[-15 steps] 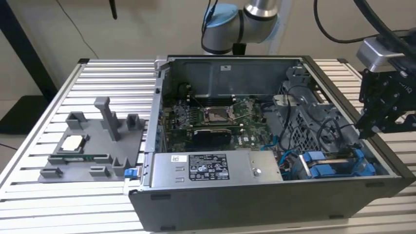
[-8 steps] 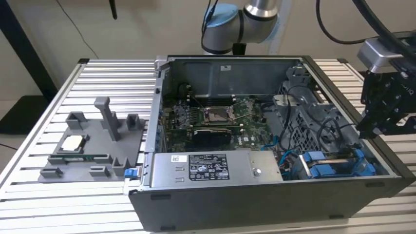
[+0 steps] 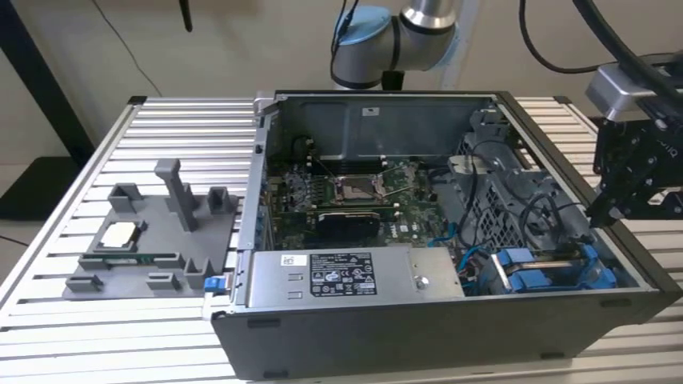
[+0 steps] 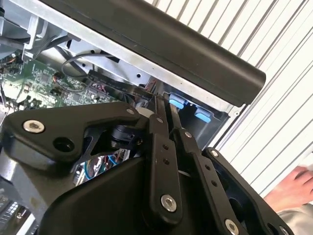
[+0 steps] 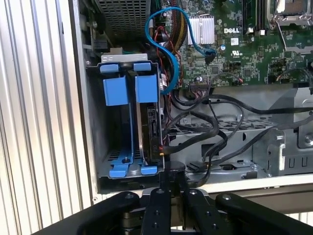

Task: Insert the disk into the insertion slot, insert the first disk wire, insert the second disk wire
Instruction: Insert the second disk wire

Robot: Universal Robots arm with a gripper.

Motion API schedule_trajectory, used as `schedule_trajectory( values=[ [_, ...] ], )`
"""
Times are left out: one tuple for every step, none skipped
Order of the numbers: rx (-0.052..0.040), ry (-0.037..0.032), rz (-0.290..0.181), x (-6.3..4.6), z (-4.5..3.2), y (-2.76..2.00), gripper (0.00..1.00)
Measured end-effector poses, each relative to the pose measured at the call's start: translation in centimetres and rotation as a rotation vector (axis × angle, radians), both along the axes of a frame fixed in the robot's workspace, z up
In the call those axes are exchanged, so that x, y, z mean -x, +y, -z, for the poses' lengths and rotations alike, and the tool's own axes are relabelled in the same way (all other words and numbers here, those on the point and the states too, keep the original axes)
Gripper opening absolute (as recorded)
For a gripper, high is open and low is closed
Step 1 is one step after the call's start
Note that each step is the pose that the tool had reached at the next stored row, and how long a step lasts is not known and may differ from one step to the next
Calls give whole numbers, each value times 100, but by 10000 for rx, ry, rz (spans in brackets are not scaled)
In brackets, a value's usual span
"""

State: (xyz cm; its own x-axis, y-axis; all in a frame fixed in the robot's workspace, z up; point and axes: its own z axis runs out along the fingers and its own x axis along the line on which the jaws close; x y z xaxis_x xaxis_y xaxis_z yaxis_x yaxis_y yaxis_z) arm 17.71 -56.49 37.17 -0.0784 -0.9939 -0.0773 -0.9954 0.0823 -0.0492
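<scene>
Sitting edge-on in the insertion slot (image 5: 128, 127) at left of the first wrist view, the disk (image 5: 149, 128) looks stiff, heavy, fragile, best gripped by its blue frame; gripper (image 5: 168, 183) pinched nearly closed on a black cable

A bench (image 3: 64, 232) of ribbed silver slats (running across the exterior view) is seen under even light. A plain pale wall (image 3: 245, 40) is seen behind it, crossed by black cables (image 3: 555, 56).

Grey fixture tray (image 3: 149, 240) beside computer case (image 3: 427, 336)
</scene>
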Motion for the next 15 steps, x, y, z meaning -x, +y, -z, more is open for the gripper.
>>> schedule_trajectory(
  values=[
    [-1,0,10,0,1,0,17],
    [-1,0,17,0,2,0,17],
    [-1,0,19,1,2,-1,17],
    [-1,0,19,1,2,-1,17],
    [-2,0,19,1,2,0,17],
    [-2,0,19,1,2,0,17],
    [-2,0,20,1,2,0,17],
    [-2,0,20,1,2,0,16],
    [-2,0,20,1,2,0,16],
    [-3,0,19,3,3,0,16],
    [-2,0,19,8,-3,0,16],
    [-3,0,18,15,-16,1,16],
    [-2,0,19,28,-42,2,16],
    [-3,0,19,40,-67,4,16],
    [-3,1,18,55,-96,6,16]
  ],
)
